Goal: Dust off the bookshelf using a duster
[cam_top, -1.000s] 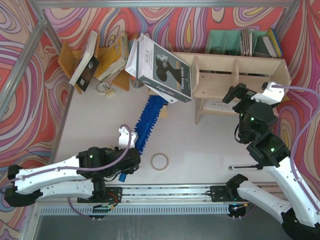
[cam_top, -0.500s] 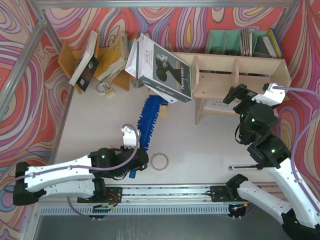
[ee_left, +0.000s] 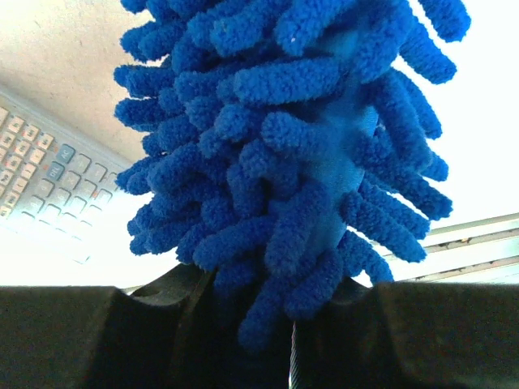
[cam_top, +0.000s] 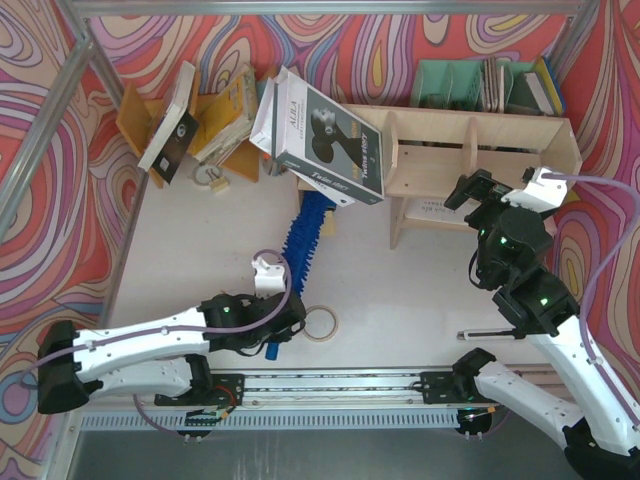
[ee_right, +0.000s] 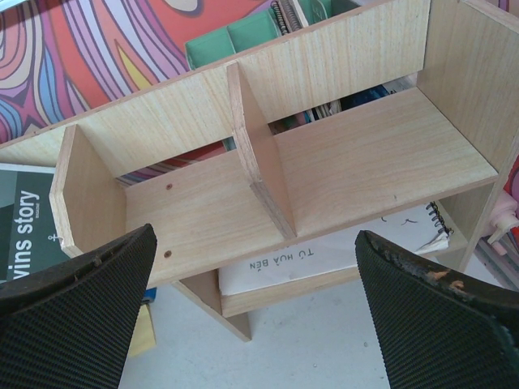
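The duster point(cam_top: 303, 242) is a fluffy bright-blue strip lying slantwise on the white table, its tip under a big leaning book. My left gripper point(cam_top: 285, 312) is shut on its handle just below the fluff. In the left wrist view the blue strands point(ee_left: 284, 146) fill the frame above my dark fingers point(ee_left: 186, 332). The bookshelf point(cam_top: 480, 150) is pale plywood with upright dividers and stands at the back right. My right gripper point(cam_top: 470, 190) hovers open in front of it, touching nothing. The right wrist view looks into the compartments point(ee_right: 340, 162) between wide-apart pads point(ee_right: 81, 284).
A large boxed book point(cam_top: 325, 140) leans over the shelf's left end. A tape roll point(cam_top: 320, 323) lies beside my left gripper. An orange rack with books point(cam_top: 190, 120) is back left, a teal organiser point(cam_top: 480, 85) behind the shelf. A calculator point(ee_left: 49, 194) shows left of the duster.
My left arm has moved to the right and carried the duster with it, its tip staying under the leaning book. The right arm has stayed still.
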